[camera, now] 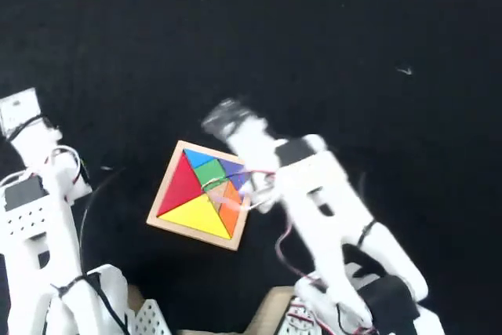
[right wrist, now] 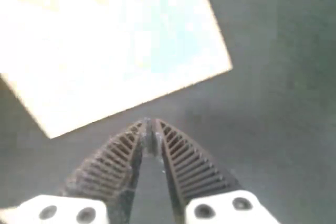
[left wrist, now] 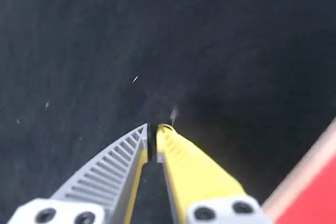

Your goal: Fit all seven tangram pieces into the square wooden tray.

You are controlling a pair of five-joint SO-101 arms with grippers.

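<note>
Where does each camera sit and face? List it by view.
High view: fixed above, looking down on the black table, wooden tray, left arm and right arm.
Left wrist view: on the left arm, facing the table past the shut left gripper.
Right wrist view: on the right arm, facing the tray past the shut right gripper.
All three show the tray.

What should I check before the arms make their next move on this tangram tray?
1. Left gripper shut and empty: ok.
2. Right gripper shut and empty: ok.
3. All seven pieces seated in the tray: cannot tell; the right arm covers part of it.
4. Red piece and yellow piece inside the rim: ok.
5. Right arm off the tray: not ok; it hangs over one corner.
</note>
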